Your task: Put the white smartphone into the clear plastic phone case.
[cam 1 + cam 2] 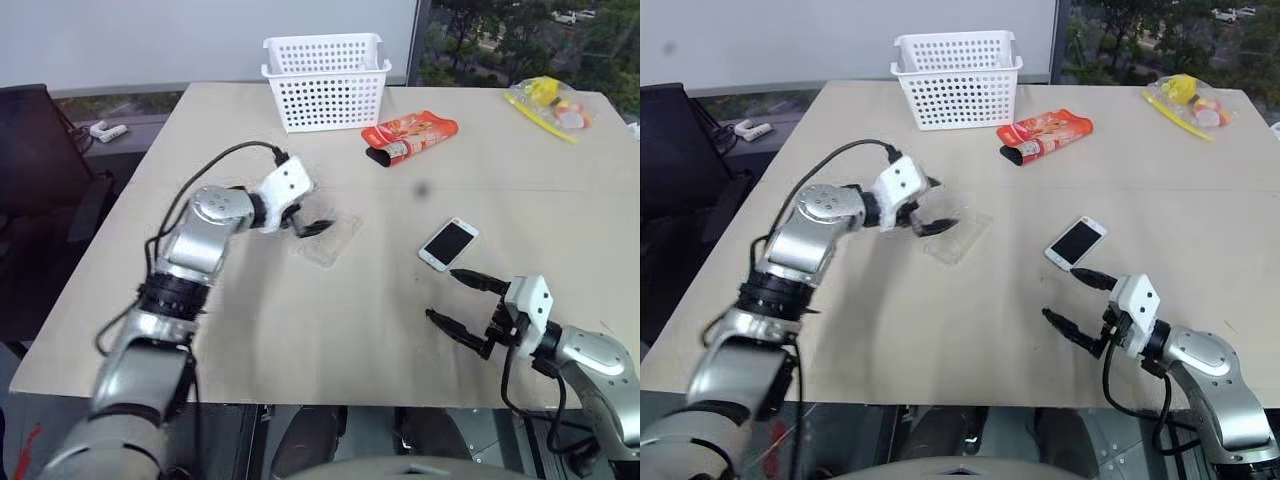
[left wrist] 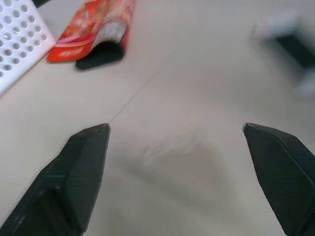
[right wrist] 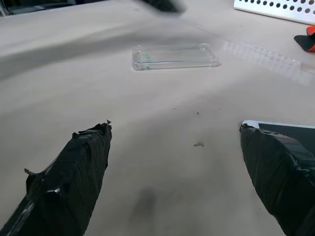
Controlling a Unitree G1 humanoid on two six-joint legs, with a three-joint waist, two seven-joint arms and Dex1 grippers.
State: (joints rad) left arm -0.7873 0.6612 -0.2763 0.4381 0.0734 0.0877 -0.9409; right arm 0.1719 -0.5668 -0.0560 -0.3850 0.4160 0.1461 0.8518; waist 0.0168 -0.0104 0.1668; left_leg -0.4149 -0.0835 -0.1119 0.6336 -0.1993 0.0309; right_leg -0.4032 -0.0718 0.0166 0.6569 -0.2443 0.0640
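Left eye view: the white smartphone (image 1: 448, 243) lies right of centre, long axis running toward upper right; the clear plastic phone case (image 1: 328, 238) lies centre-left. Left gripper (image 1: 308, 226) spread wide, empty. Right wrist view: right gripper (image 3: 177, 147) wide apart, holding nothing.

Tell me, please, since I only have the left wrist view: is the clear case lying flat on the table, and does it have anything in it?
Observer: Yes, the clear plastic phone case lies flat and holds nothing.
Operator: Where is the phone?
Observer: The white smartphone lies screen up on the table, apart from the case, toward the robot's right.
Operator: And the right gripper?
Observer: The right gripper is open, just on the near side of the phone, not touching it.
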